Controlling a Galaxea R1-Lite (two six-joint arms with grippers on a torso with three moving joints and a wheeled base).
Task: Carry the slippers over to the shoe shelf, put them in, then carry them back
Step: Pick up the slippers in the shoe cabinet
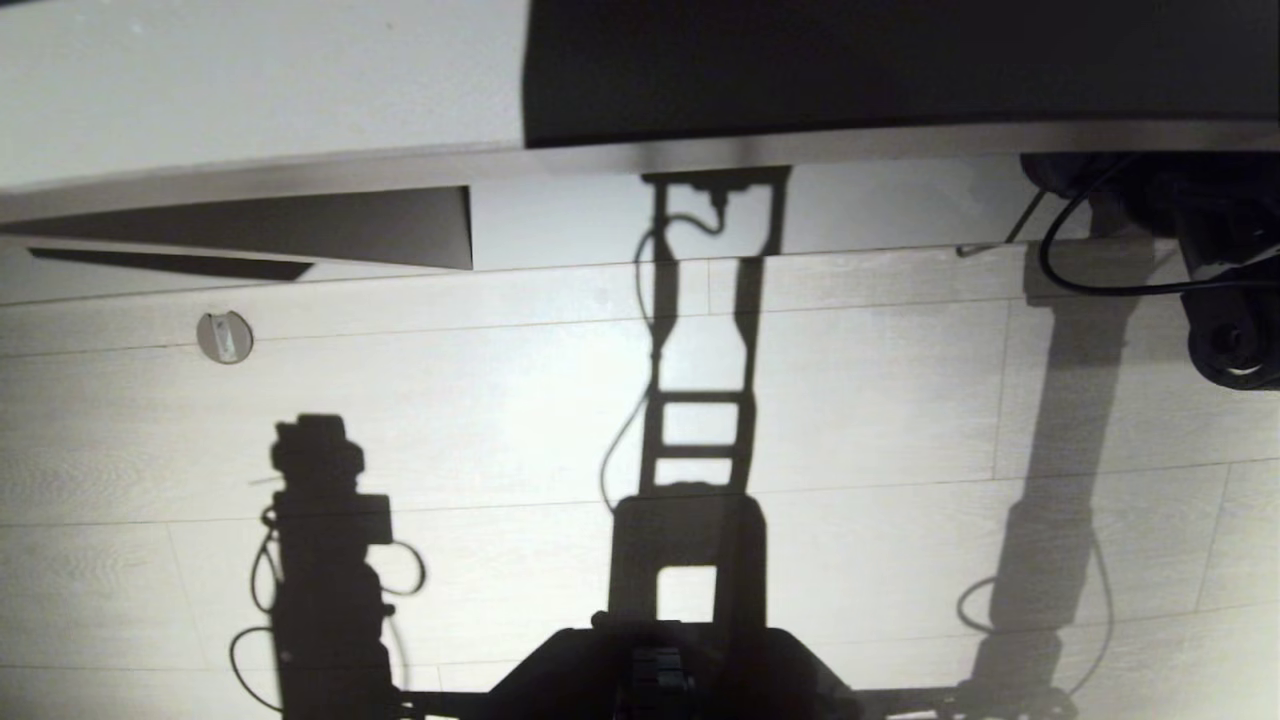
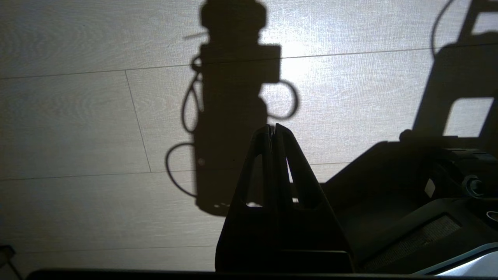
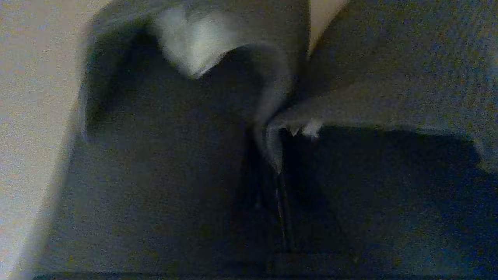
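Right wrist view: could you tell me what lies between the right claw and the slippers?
Nothing: in the right wrist view the right claw is shut on the adjoining edges of the slippers.

Slippers [image 3: 241, 89] blurred, dim, edge-cropped

Slippers [image 3: 389, 70]: two, dark grey fabric, side by side in right wrist view.
Robot arms in head view: one, right arm [image 1: 1225, 300], 2 o'clock.
Black cable [image 1: 1060, 275] looping off that arm: one.
Left gripper [image 2: 274, 130]: one; fingers [image 2: 299, 175]: two.
Round metal floor disc [image 1: 225, 337]: one, 10 o'clock.
Robot shadows [image 1: 325, 560] on pale plank floor [image 1: 900, 400]: three, at 7, 6 and 4 o'clock.
Dark wedge-shaped gaps [image 1: 300, 228] below pale board: two, 10 o'clock.
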